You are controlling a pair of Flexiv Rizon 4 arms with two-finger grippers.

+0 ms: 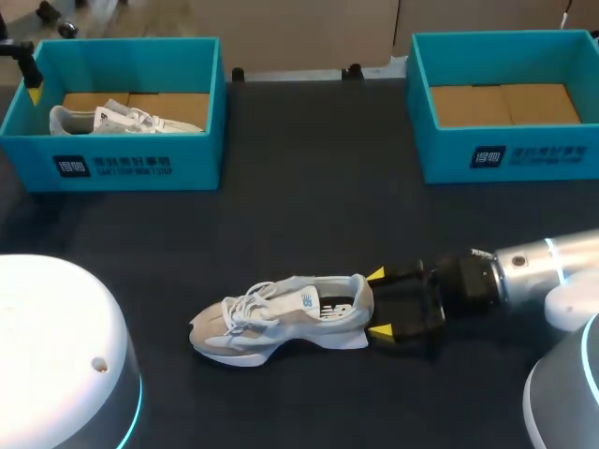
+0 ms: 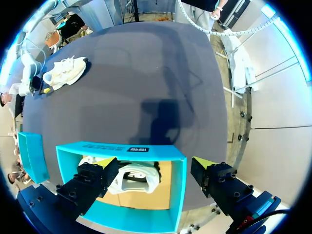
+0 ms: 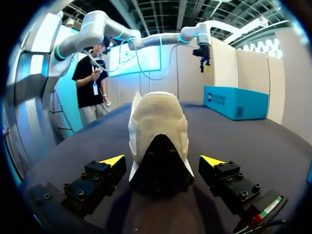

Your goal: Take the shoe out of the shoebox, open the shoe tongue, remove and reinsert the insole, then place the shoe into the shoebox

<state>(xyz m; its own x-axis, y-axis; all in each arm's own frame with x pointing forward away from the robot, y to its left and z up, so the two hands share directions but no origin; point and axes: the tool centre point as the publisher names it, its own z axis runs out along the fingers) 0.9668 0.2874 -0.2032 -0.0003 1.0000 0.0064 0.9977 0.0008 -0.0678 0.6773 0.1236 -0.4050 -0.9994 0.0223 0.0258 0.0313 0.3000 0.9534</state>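
Box labels: each teal box carries a dark label [image 1: 112, 166] with white print on its front wall; the print is not read off here.
Shoe marking: a small bluish logo sits on the tongue of the loose shoe.
Left shoebox [image 1: 201, 103]: holds a second shoe [image 1: 122, 119], white, lying on the brown cardboard floor.
Right shoebox [image 1: 416, 103]: its brown cardboard floor shows.
Loose shoe [image 1: 281, 318]: pale grey and white, on its sole on the dark table [image 1: 309, 206], well apart from both boxes, with its toe towards my left and its heel towards my right arm.
Right gripper [image 1: 378, 303]: fingers spread wide, one on each side of the heel; the right wrist view shows a gap on both sides, so it grips nothing.
Left gripper [image 2: 155, 162]: hangs above the left shoebox with its fingers far apart and nothing in them. One finger is over the box's inside, the other outside its wall.
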